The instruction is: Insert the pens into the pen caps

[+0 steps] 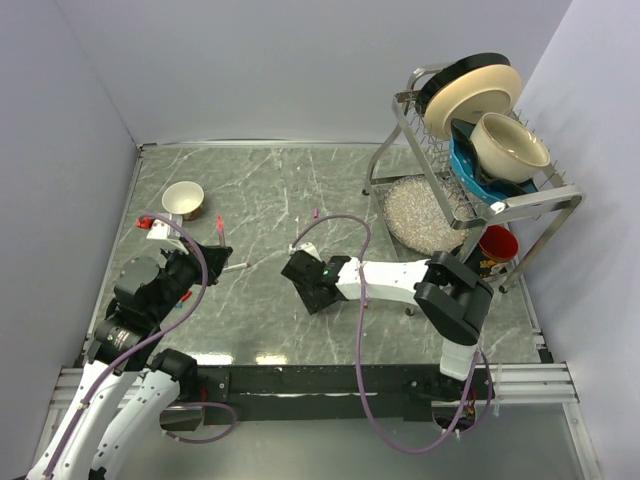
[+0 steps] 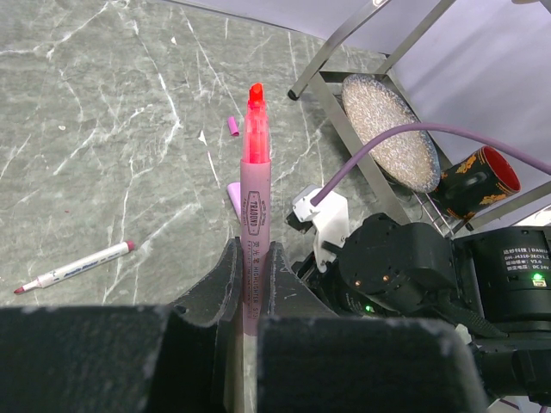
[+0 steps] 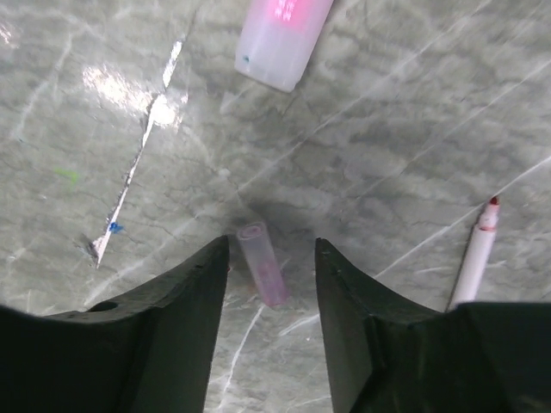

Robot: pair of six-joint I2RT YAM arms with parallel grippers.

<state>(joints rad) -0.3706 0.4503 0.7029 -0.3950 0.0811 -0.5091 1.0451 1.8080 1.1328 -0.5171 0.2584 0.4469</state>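
Between the parted, empty jaws of the right gripper (image 3: 271, 249), a pink see-through cap (image 3: 263, 265) lay on its side on the table (image 3: 413, 129). The blunt end of the highlighter (image 3: 280, 39) was at its twelve o'clock and a thin red-tipped pen (image 3: 478, 254) at three. The cap looked light, hollow and slick, likely to roll or skid, so it seemed best pinched across its middle with the open mouth left clear. The left gripper (image 2: 251, 258) was clamped low on the stiff highlighter's barrel, orange tip free. A dark badge there read roughly "TRADINO", and the smaller line below was too fine to read. A second cap (image 2: 232, 126) lay at seven o'clock of the tip.
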